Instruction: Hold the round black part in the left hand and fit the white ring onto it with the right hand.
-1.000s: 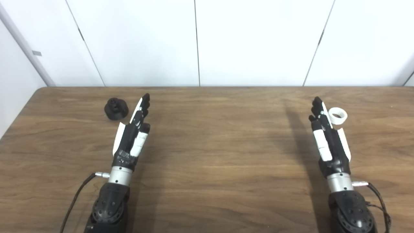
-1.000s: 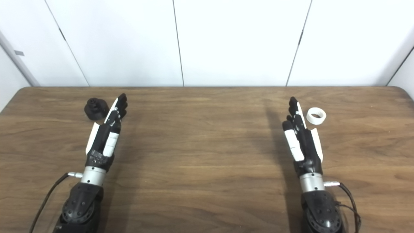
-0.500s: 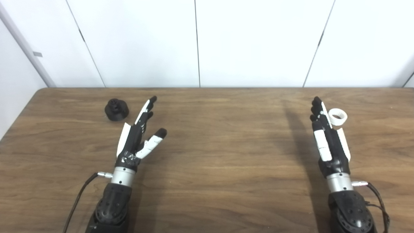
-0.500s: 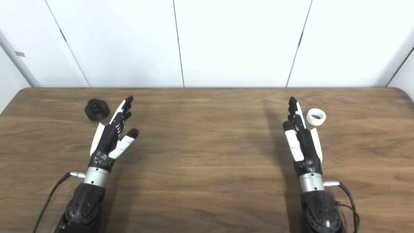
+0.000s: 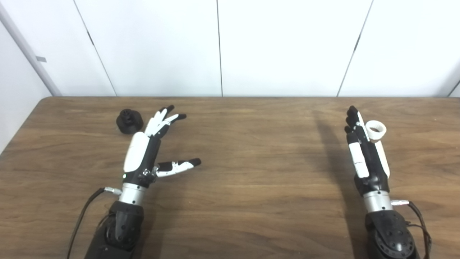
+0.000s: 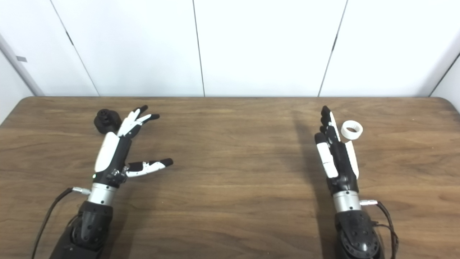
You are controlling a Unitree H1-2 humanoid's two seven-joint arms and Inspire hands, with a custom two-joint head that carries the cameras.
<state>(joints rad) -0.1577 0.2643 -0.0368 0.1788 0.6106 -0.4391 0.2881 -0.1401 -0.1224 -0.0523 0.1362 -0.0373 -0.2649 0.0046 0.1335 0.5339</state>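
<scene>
Across the whole lower part of both views stretches the brown wood-grain counter [image 5: 244, 172], with white wall panels [image 5: 280, 46] behind its far edge. The right eye view takes in the rounded far right corner of the counter, which the left eye view cuts off; the left eye view shows the far left corner more fully.

Near the left edge, the left robot hand [image 5: 142, 153] lies low over the counter with its white back turned up, fingers [image 5: 166, 117] spread and pointing toward the far edge, thumb [image 5: 179, 165] stretched sideways toward the middle. It is open and holds nothing.

Near the right edge, the right robot hand [image 6: 336, 153] stands on its side with fingers straight and together, also empty and open.

Toward the far left corner sits the round black part [image 5: 128, 121], upright on the counter just beside the left robot hand's fingertips. In the right eye view the fingers partly overlap it; the left eye view shows a small gap.

Toward the far right edge lies the white ring [image 6: 352, 130], tilted, just beside the right robot hand's fingertips. The left eye view shows them nearly touching; the right eye view shows them apart.
</scene>
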